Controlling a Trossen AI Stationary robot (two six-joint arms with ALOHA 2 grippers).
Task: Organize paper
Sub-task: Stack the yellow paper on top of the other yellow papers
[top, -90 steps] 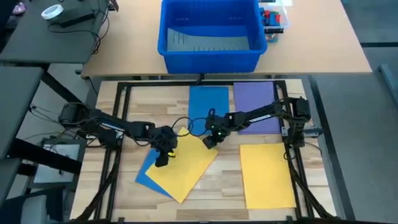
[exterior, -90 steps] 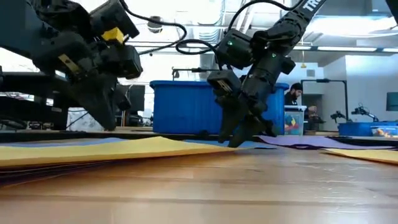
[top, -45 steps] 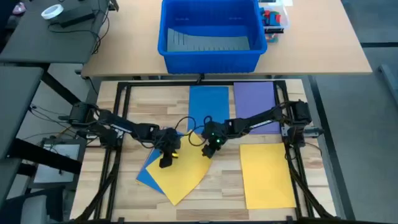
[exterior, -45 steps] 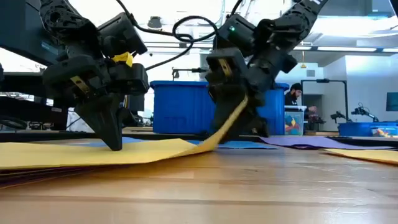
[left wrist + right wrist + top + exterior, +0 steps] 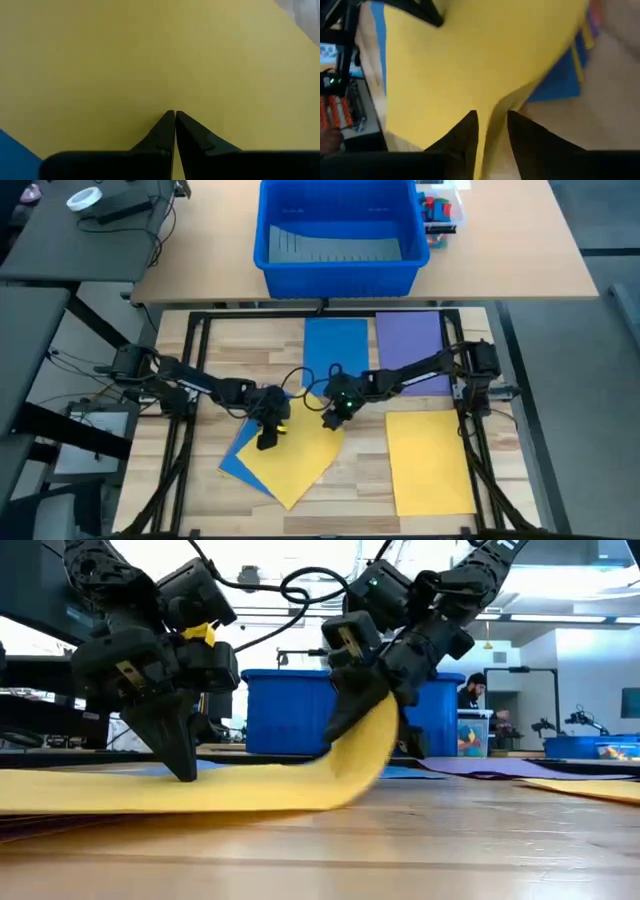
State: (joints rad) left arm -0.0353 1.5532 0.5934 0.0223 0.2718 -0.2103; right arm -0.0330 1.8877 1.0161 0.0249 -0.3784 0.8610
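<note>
Right claw [image 5: 345, 720] pinches curled yellow sheet [image 5: 292, 455] — left claw [image 5: 174, 120], fingers together, presses it flat.

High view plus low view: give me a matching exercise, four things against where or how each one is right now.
Things:
1. left pincer
2. right pincer
3. purple sheet
4. blue bin

States:
A. lying flat at the far right of the work table
B. shut, tips pressing down on the tilted yellow sheet
C. on the tan table beyond the work table
D. shut on the tilted yellow sheet's edge, lifting it into a curl

Pairs: 1-B, 2-D, 3-A, 4-C
</note>
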